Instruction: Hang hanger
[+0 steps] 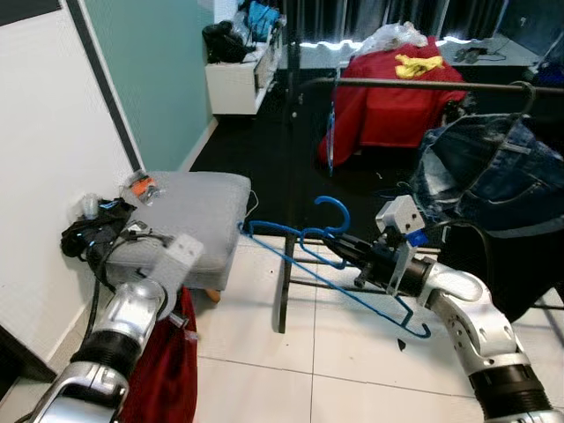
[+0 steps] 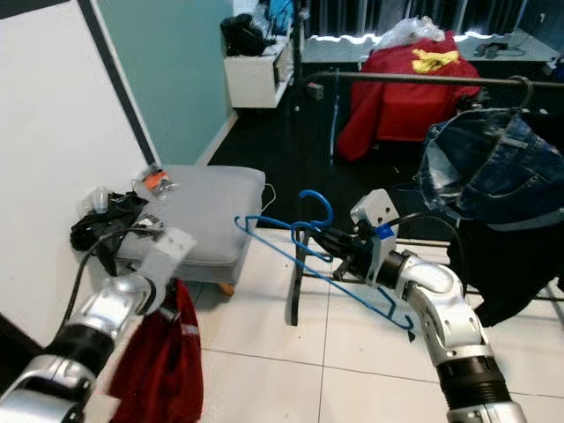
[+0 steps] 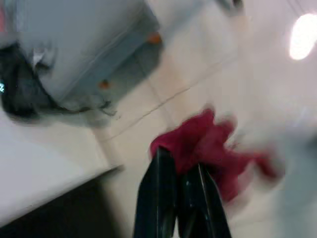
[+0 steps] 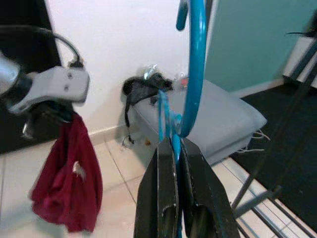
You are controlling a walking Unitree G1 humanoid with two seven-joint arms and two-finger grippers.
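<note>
My right gripper (image 1: pixel 345 251) is shut on a blue wire hanger (image 1: pixel 328 264), held near its hook (image 4: pixel 194 64) with the frame stretching out to the left and down. It hangs in front of a dark clothes rail (image 1: pixel 414 84), well below the bar. My left gripper (image 3: pixel 181 171) is shut on a red cloth (image 2: pixel 163 357) that dangles over the tiled floor beside a grey stool (image 1: pixel 189 220). Denim jeans (image 1: pixel 493 172) hang at the rail's right end.
A black rack stand (image 1: pixel 284 291) rises just left of the hanger. Black cables and small items (image 1: pixel 97 229) lie on the stool's left edge against a white wall (image 1: pixel 44 159). A red-covered heap (image 1: pixel 392 97) sits behind the rail.
</note>
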